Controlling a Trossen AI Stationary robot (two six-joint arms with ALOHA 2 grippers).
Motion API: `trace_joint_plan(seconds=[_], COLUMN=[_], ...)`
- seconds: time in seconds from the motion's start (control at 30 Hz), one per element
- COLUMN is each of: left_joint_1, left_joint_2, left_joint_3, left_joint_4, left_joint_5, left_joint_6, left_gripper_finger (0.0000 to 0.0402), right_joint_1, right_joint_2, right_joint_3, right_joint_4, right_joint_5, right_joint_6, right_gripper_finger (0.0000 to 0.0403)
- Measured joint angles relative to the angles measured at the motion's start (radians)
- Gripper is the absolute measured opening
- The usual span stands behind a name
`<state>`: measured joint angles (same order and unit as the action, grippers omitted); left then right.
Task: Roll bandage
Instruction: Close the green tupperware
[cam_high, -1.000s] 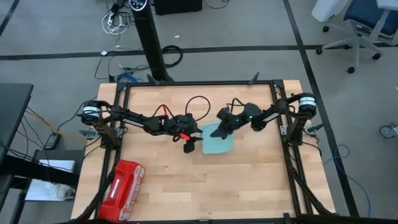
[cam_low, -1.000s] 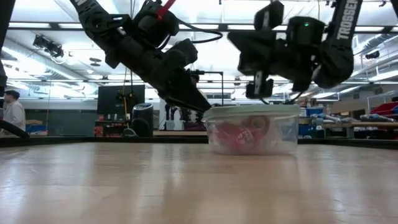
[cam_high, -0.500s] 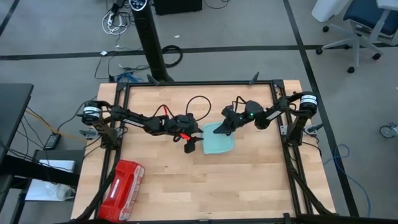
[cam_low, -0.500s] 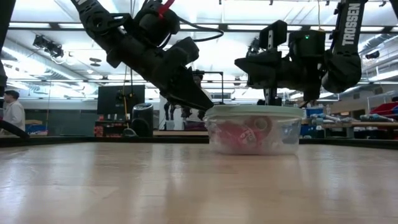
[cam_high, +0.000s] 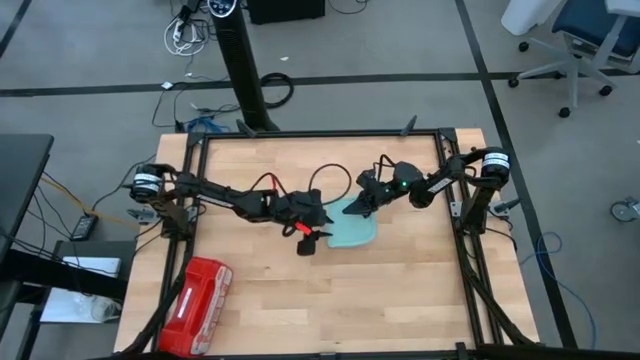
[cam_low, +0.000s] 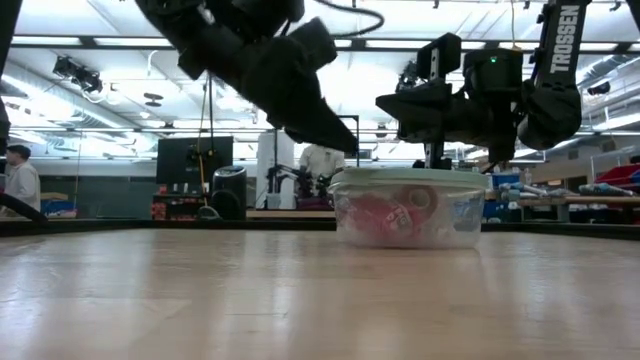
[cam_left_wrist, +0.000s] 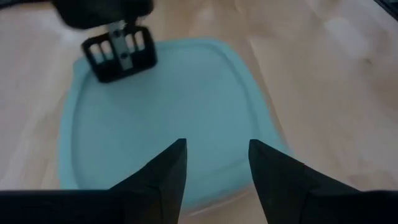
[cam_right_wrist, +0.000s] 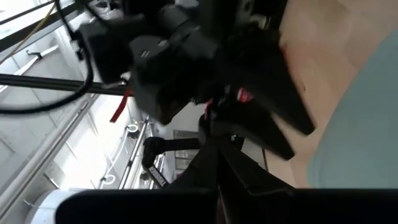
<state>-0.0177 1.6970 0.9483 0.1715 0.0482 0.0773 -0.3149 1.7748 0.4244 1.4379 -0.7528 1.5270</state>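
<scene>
Because the pale teal plastic lid (cam_high: 352, 227) covers the clear plastic tub (cam_low: 405, 218), I cannot see inside from the high view; only the low view gives me the contents through the wall. There the dusky pink-red fabric bandage (cam_low: 378, 218) lies in the tub as a soft bunched mass, its shape blurred by the plastic, so I cannot tell whether it is rolled. A paler round thing (cam_low: 417, 201) sits beside it near the lid; I cannot identify it.

The left hand (cam_left_wrist: 216, 163) hangs over the lid's near edge with its two dark fingers (cam_left_wrist: 166, 171) apart and nothing between them. The right hand (cam_high: 357, 209) is over the lid's far corner, its fingers pressed together, gripping nothing I can see. Its wrist view is mostly filled by the left arm.

The glossy red plastic case (cam_high: 197, 292) lies at the wooden tabletop (cam_high: 400, 290) corner, well apart. A person (cam_low: 17, 180) stands in the room beyond, cut off at the frame edge.
</scene>
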Motion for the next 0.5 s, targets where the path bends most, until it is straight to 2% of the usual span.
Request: trace_joint_plan(seconds=[0.17, 0.33, 0.5], left_joint_1=[-0.039, -0.065, -0.073], left_joint_2=[0.000, 0.000, 0.023], left_joint_3=[0.058, 0.064, 0.065], left_joint_4=[-0.095, -0.093, -0.091], left_joint_5=[-0.072, -0.109, -0.126], left_joint_6=[0.051, 0.117, 0.114], left_gripper_finger=[0.0177, 0.0177, 0.0177], right_joint_1=[0.000, 0.001, 0.001], right_joint_2=[0.001, 0.002, 0.002], right_joint_3=[0.000, 0.000, 0.000], right_joint_4=[0.000, 0.007, 0.009], right_joint_5=[0.009, 0.040, 0.053], right_joint_6=[-0.003, -0.003, -0.003], right_gripper_finger=[0.0004, 0.0002, 0.0003])
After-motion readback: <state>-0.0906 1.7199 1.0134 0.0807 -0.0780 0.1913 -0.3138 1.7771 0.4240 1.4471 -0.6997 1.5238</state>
